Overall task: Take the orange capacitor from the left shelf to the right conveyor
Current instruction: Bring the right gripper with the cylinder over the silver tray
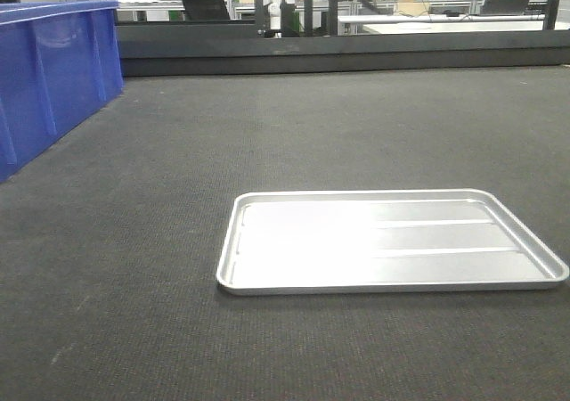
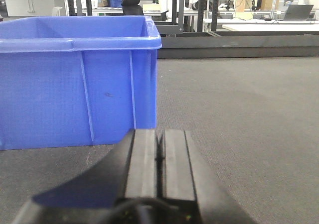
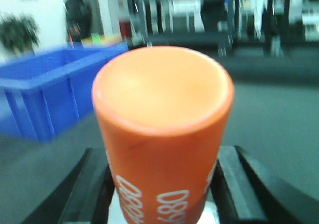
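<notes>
Orange capacitor [image 3: 162,114]: a bright orange round tube with a smooth flat top and white numbers on its side. It stood up straight between the two fingers of the right gripper. The belt was behind it, and I could not tell if its bottom touched anything.
How it would handle: it looked hard and stiff, so a squeeze would likely not squash it. Its side looked smooth, so it might slip down if the squeeze was weak. I could not tell how heavy it was.
Where to hold: on the round side, one finger on each side.
Right gripper [image 3: 162,194]: its black fingers [image 3: 94,184] were pressed on the tube's two sides, down low. The top stuck out above them.
Left gripper [image 2: 159,159]: its black fingers were pushed together with nothing between them.
Dark grey belt [image 1: 267,125]: the wide, flat, rough top of the right conveyor.
Silver tray [image 1: 392,287]: a flat shiny metal tray that lay on the belt.
Blue box [image 1: 53,71]: a big blue plastic box that stood on the belt, just ahead of the left gripper.
Left shelf: not in any view.
</notes>
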